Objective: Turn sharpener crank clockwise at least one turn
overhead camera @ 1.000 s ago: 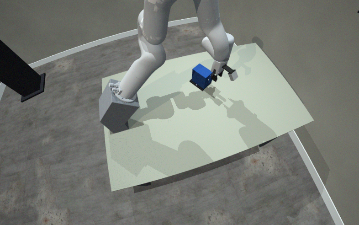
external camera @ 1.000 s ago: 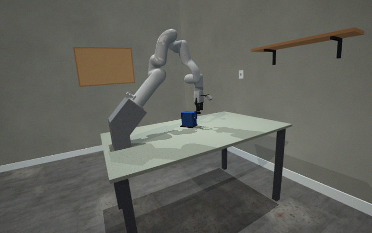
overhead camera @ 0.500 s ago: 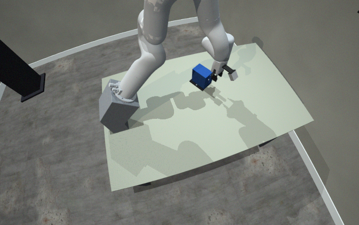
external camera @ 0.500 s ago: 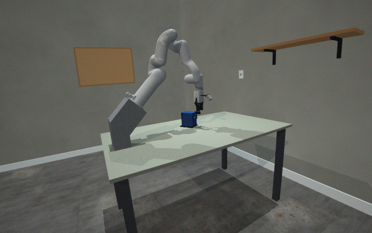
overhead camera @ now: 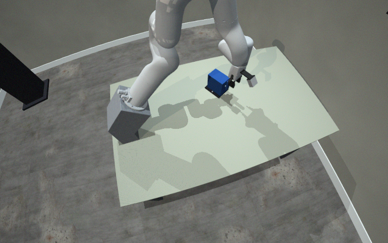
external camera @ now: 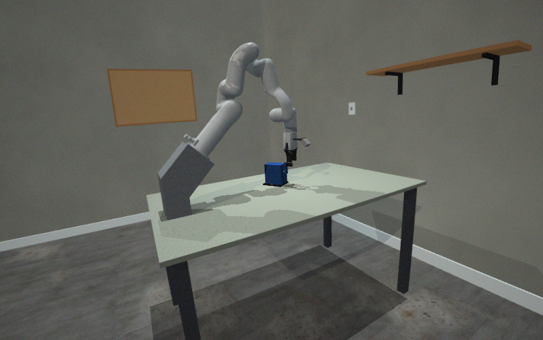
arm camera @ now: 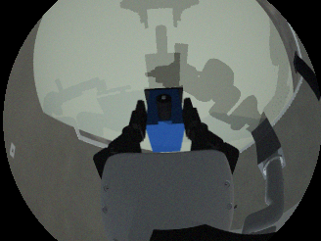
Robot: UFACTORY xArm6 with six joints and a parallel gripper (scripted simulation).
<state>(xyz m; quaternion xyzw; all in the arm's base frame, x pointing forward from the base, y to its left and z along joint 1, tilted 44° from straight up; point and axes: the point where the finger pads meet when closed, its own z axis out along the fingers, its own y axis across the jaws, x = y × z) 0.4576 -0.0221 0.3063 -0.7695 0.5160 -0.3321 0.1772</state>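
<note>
Grey walls [external camera: 421, 132], wooden shelf [external camera: 448, 60]
</note>
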